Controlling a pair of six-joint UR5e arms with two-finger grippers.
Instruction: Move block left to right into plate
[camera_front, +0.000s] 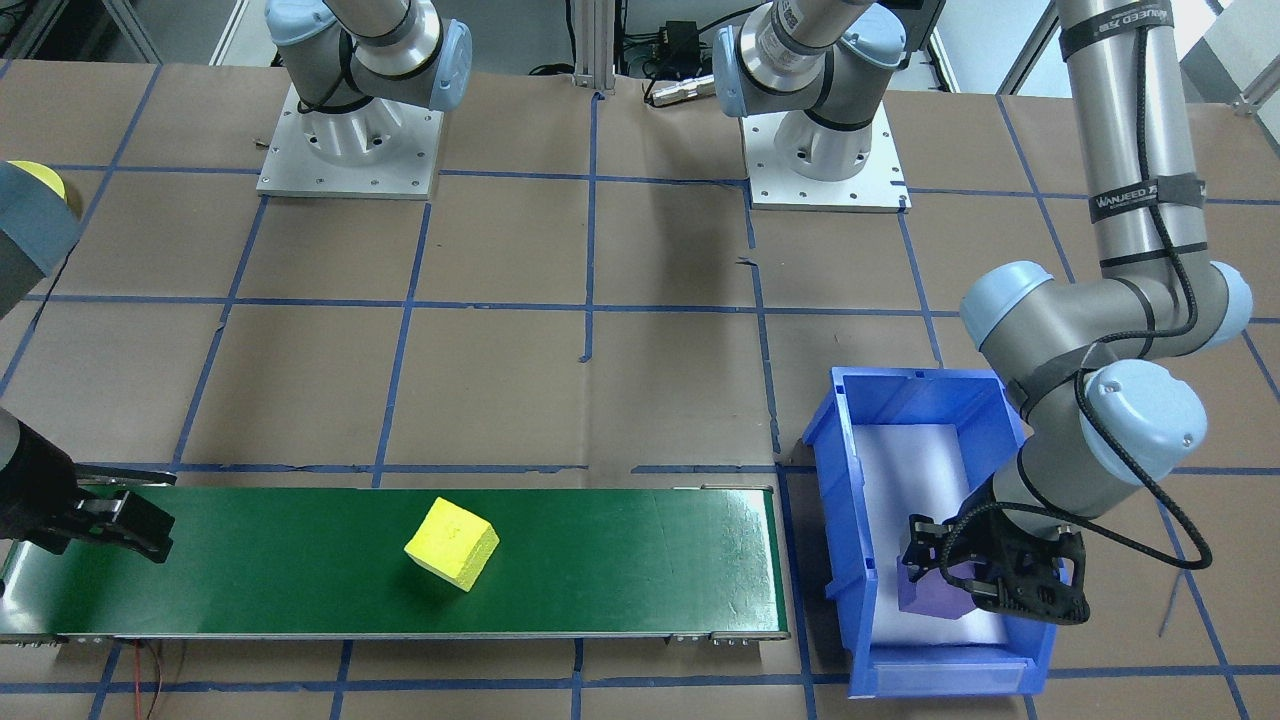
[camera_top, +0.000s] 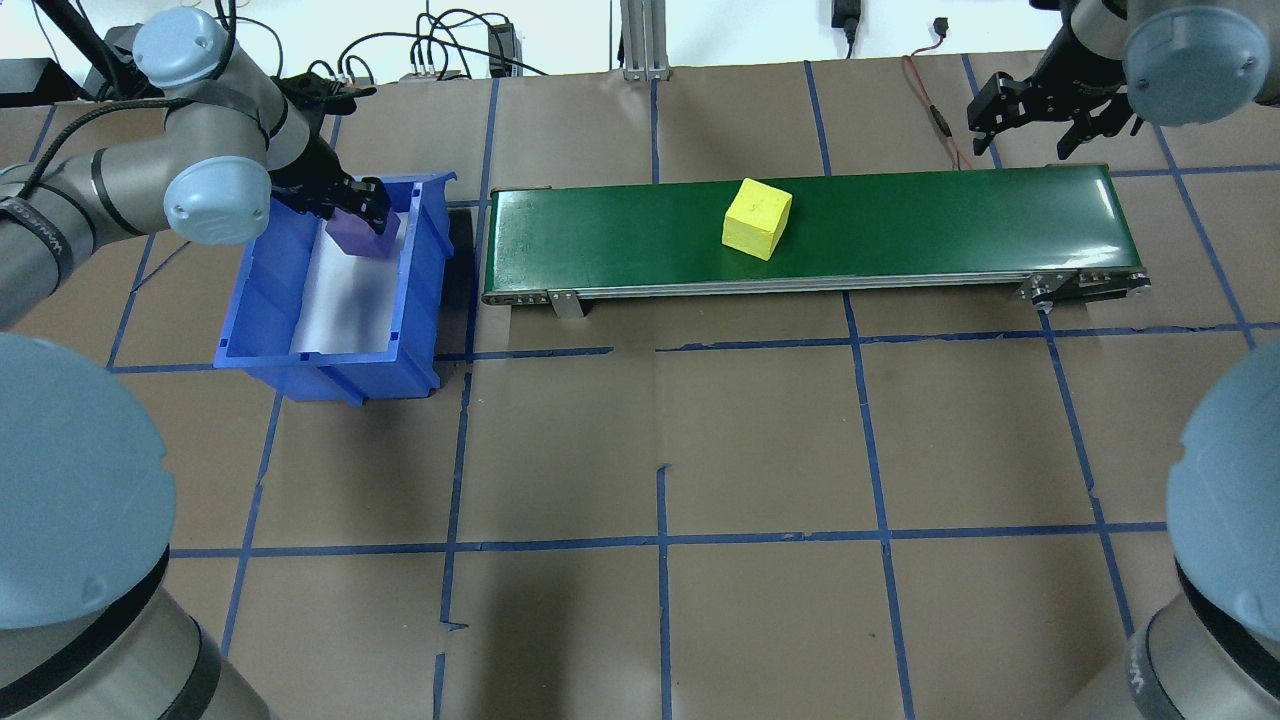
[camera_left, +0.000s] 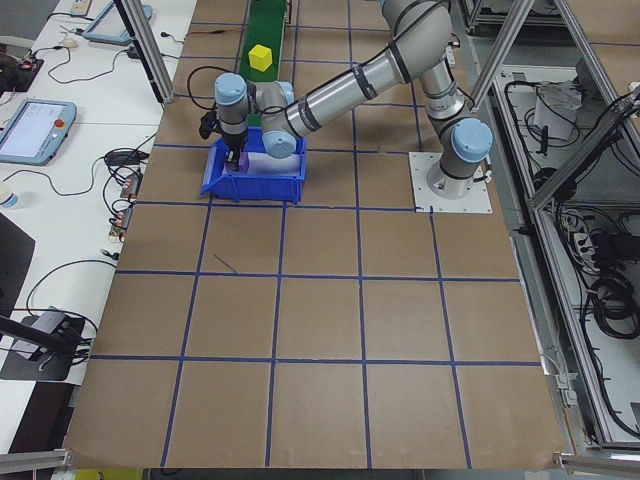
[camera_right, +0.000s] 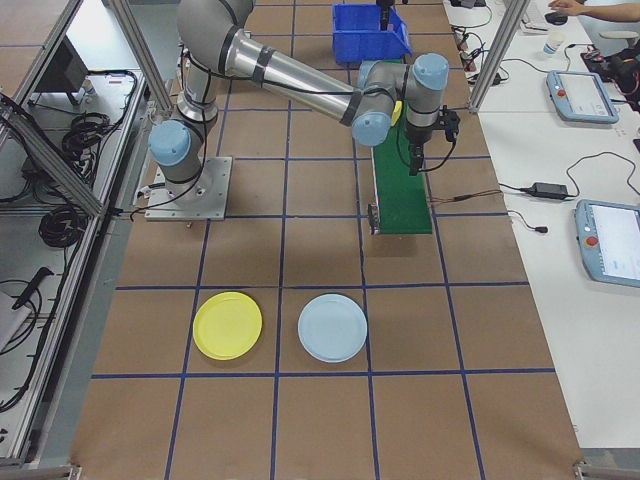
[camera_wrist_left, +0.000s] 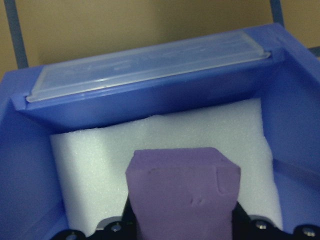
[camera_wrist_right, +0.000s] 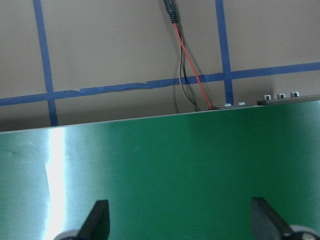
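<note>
The left gripper (camera_top: 360, 215) holds a purple block (camera_wrist_left: 182, 192) inside the blue bin (camera_top: 250, 330), a yellow block (camera_top: 757, 217) sits mid-belt, and the right gripper (camera_top: 1035, 115) waits wide open at the conveyor belt (camera_top: 900, 230)'s right end, probably to catch it for the yellow plate (camera_right: 227, 325) well apart.

Two blocks: one yellow block (camera_top: 757, 217), one purple block (camera_top: 352, 233); two plates: one yellow plate (camera_right: 228, 325), one pale blue plate (camera_right: 333, 327); one blue bin (camera_top: 255, 318); one green conveyor belt (camera_top: 900, 225)
</note>
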